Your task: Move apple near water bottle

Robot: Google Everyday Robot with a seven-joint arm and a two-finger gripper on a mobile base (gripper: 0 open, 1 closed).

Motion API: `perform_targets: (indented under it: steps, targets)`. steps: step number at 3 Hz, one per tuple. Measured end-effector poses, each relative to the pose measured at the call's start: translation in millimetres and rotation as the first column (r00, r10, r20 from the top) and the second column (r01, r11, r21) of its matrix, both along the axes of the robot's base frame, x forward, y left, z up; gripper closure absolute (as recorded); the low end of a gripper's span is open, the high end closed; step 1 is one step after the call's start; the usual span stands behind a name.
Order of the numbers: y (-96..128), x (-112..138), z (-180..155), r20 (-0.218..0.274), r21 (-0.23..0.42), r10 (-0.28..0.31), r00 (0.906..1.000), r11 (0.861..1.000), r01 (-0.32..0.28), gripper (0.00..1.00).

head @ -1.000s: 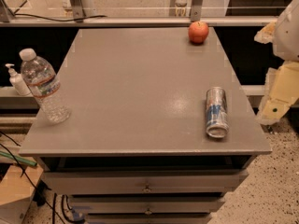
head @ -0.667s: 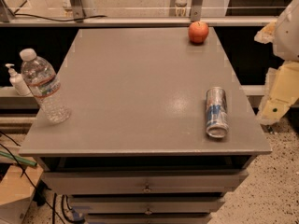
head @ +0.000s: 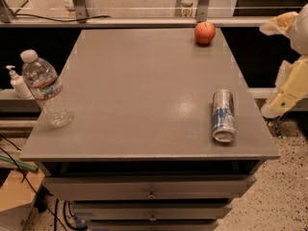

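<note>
The red-orange apple [head: 205,32] sits at the far right corner of the grey table [head: 139,85]. The clear water bottle [head: 46,89] with a white cap and red-and-white label stands upright near the table's left front edge. My gripper [head: 288,76] is off the table's right side, at the frame's right edge, cream-coloured and partly cut off. It is well to the right of the apple and touches nothing. The apple and the bottle are far apart, on opposite sides of the table.
A silver-blue drink can [head: 223,115] lies on its side near the table's right front. A small white pump bottle [head: 17,82] stands behind the water bottle, off the left edge. Drawers [head: 151,189] sit below the tabletop. A rail [head: 144,20] runs behind the table.
</note>
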State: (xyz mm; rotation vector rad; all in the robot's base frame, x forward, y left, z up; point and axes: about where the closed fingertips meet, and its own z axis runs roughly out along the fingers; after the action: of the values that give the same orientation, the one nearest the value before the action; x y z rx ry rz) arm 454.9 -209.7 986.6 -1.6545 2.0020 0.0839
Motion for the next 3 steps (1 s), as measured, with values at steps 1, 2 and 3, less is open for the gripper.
perform_targets:
  steps: [1, 2, 3]
  targets:
    - [2, 28, 4, 0.072, 0.107, -0.016, 0.9973, 0.994, 0.009, 0.00]
    - [4, 31, 6, 0.082, 0.116, -0.020, 0.9964, 0.993, 0.011, 0.00]
    - [-3, 41, -5, 0.062, 0.160, -0.059, 0.9964, 0.986, 0.048, 0.00]
